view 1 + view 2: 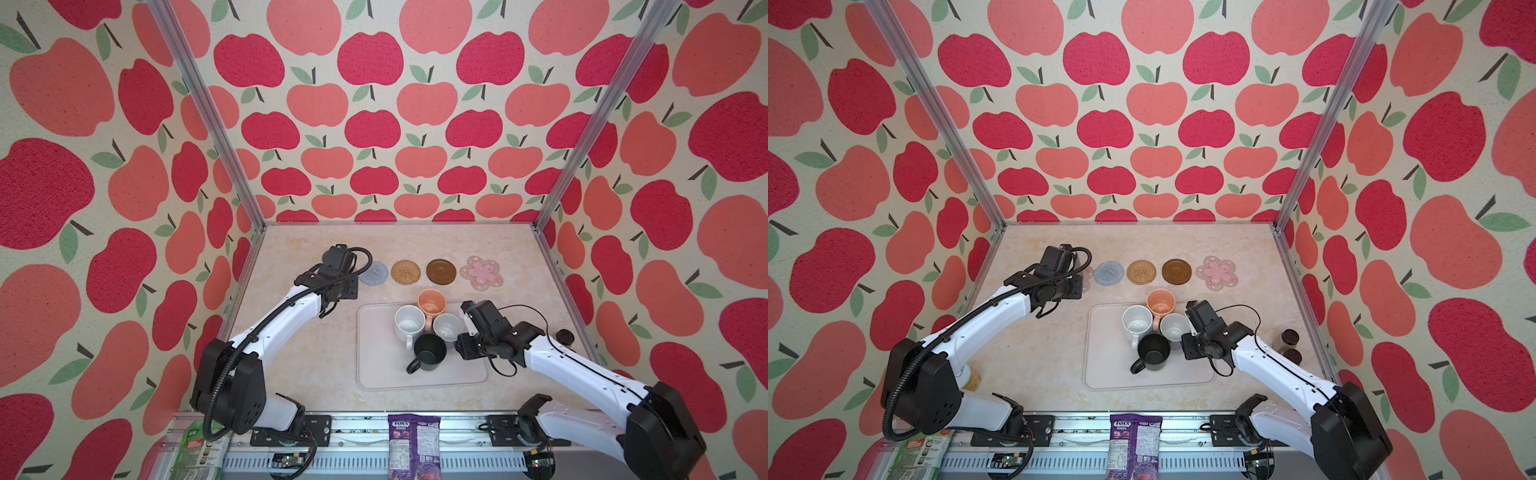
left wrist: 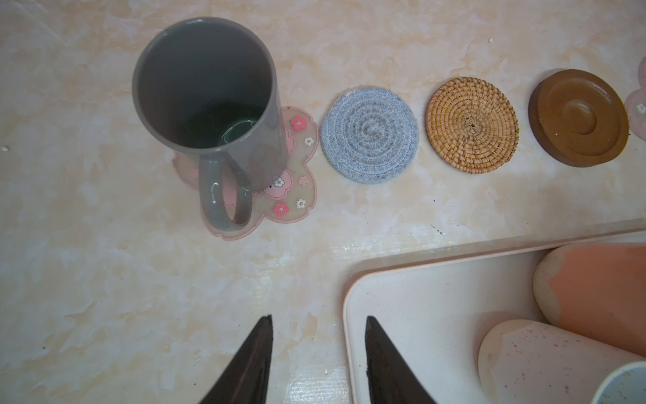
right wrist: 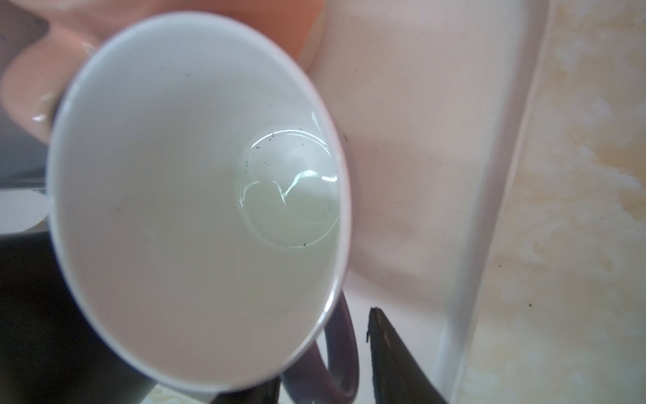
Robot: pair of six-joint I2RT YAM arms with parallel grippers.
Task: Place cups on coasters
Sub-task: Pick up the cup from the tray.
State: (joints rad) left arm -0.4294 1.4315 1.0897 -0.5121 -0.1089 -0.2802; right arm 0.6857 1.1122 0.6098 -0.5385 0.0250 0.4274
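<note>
left gripper (image 2: pixel 318 320): jaws apart, empty; grey ceramic mug (image 2: pixel 206 105) stands on pink flower-shaped coaster (image 2: pixel 300 168), table's far-left.
right gripper (image 3: pixel 325 353): straddling white-lined lavender mug (image 3: pixel 195 175) handle for pickup, not clamped; mug on pale tray (image 3: pixel 419 140), far-right.

Left arm (image 1: pixel 286 324) and right arm (image 1: pixel 582 374): white link shells with small dark screw holes, black joint housings. Left carries black corrugated conduit (image 1: pixel 215 399); right, a thin black cable (image 1: pixel 523 306). Fingers (image 2: pixel 251 360) dark, tapered, pointed.
</note>
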